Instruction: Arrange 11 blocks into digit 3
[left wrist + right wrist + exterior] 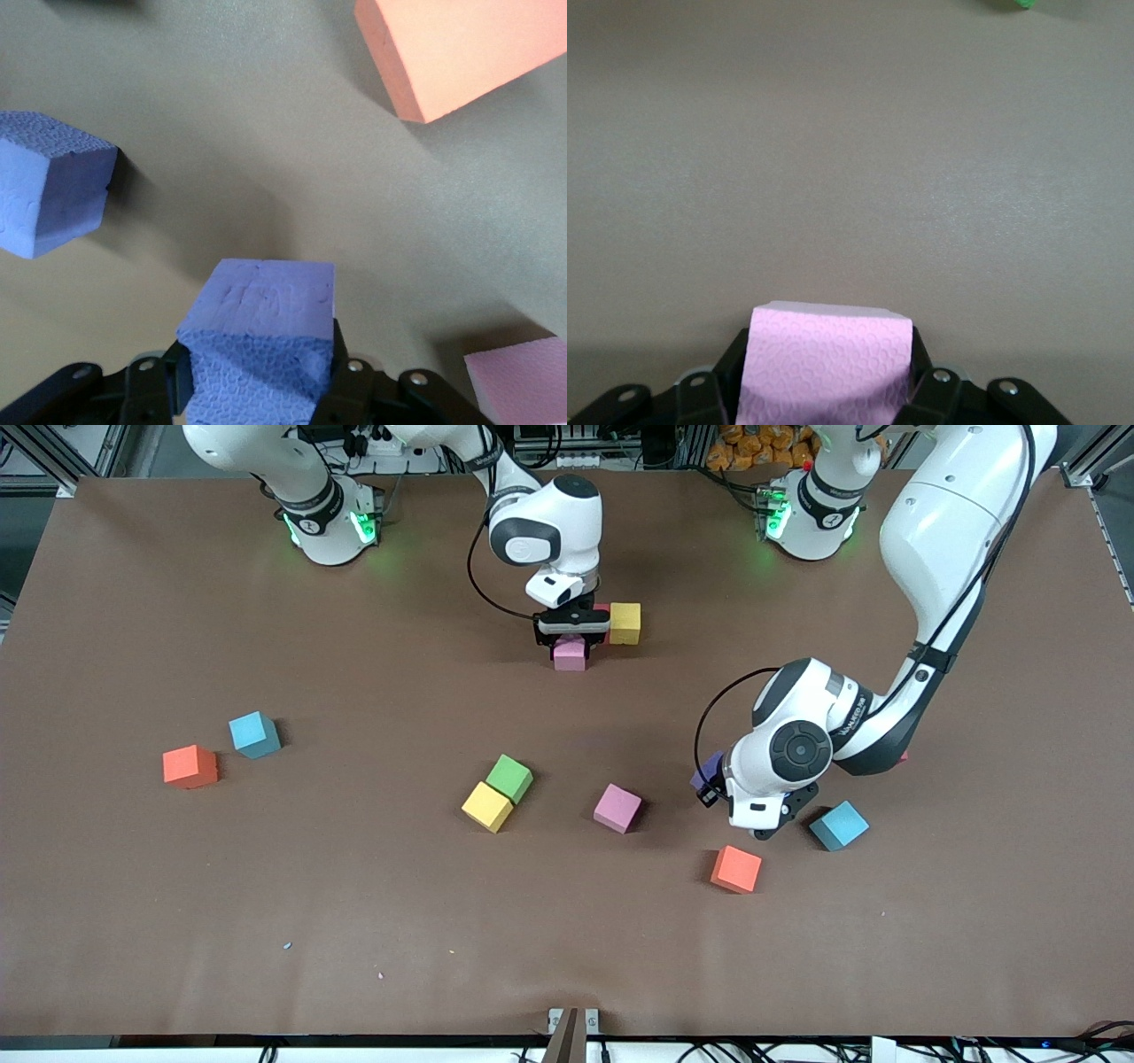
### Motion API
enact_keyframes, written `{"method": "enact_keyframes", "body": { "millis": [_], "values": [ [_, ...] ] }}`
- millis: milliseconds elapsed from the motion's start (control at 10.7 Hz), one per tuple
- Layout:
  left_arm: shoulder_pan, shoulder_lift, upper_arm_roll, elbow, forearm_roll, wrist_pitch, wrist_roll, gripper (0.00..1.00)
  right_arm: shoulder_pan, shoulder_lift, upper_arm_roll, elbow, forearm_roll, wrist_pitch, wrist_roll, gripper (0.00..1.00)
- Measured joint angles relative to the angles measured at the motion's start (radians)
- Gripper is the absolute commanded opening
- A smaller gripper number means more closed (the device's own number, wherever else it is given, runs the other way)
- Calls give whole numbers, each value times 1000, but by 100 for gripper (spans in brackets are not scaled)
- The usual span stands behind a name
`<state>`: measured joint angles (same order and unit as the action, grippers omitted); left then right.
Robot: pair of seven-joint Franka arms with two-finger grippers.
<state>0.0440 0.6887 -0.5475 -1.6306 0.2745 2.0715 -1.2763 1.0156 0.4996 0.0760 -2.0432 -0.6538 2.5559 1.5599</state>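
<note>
The right gripper [571,640] clamps a pink block [570,654] on the table [354,921], at seven o'clock from a yellow block [625,622]. The left gripper [259,382] grips a purple block [261,341] above the table, an orange block [735,869] at its six o'clock.

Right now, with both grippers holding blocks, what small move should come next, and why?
Probably the right gripper opens: its pink block sits low beside the yellow block, apparently placed. The left gripper, shut on a purple block, could then carry it there.
</note>
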Motion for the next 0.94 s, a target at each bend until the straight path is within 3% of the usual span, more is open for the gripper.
{"method": "enact_keyframes", "body": {
  "millis": [937],
  "values": [
    [-1, 1, 0, 0, 0, 0, 0, 0, -5, -14, -1, -22, 0, -4, -19, 74]
  ]
}}
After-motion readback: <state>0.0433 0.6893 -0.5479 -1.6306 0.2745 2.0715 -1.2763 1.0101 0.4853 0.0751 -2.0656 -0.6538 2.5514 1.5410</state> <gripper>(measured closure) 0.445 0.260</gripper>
